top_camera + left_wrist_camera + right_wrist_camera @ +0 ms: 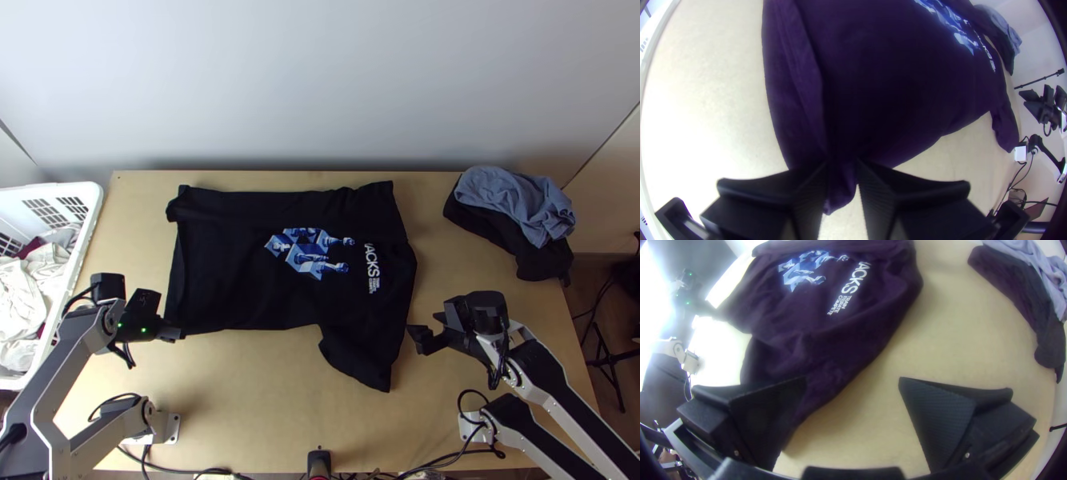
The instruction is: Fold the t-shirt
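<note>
Black fabric t-shirt with blue-and-white print (232, 264) lies mostly spread on the light wooden table (256, 392), near sleeve (362, 358) jutting out; folding looks barely begun, side and length folds left; left gripper (841, 165) pinches a hem corner (841, 193); right gripper (852, 379) gapes empty beside near sleeve.

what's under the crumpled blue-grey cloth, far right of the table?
Black cloth, sticking out past the blue-grey cloth on its left and near sides in the top view. The rest underneath is covered, can't tell.
</note>
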Controlling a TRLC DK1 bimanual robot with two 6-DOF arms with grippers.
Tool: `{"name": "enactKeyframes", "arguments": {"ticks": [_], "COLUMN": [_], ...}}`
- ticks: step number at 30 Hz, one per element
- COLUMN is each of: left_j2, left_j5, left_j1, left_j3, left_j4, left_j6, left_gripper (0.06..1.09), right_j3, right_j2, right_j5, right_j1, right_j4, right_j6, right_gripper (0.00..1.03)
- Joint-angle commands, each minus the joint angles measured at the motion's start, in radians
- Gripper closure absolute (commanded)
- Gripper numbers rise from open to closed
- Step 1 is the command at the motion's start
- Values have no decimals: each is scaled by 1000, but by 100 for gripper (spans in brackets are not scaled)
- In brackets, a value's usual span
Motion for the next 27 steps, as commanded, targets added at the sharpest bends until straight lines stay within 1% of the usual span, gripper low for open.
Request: {"name": "enactKeyframes", "arguments": {"ticks": [1,9,15,16,19,21,27], "left_j2": [71,66,72,72,74,80,106], "left_j5": [-2,-2,-2,-2,-5,-8,-11], "left_j1": [18,71,82,82,88,90,90], "left_j3": [-2,23,24,24,26,26,32], "left_j4": [51,53,61,70,84,99,116], "left_j6": [-1,4,5,2,-3,-12,-18], "left_gripper": [105,104,104,104,104,104,104], "right_j3": [-5,-26,-17,-13,6,20,44], "right_j2": [-1,-5,55,78,127,146,184], "right_j5": [0,-6,-87,-101,-106,-129,-193], "right_j1": [-3,6,69,89,189,228,244], "right_j4": [5,16,-1,-1,-18,-38,-79], "right_j6": [9,4,-8,-2,41,49,34], "right_gripper": [7,7,6,6,6,6,6]}}
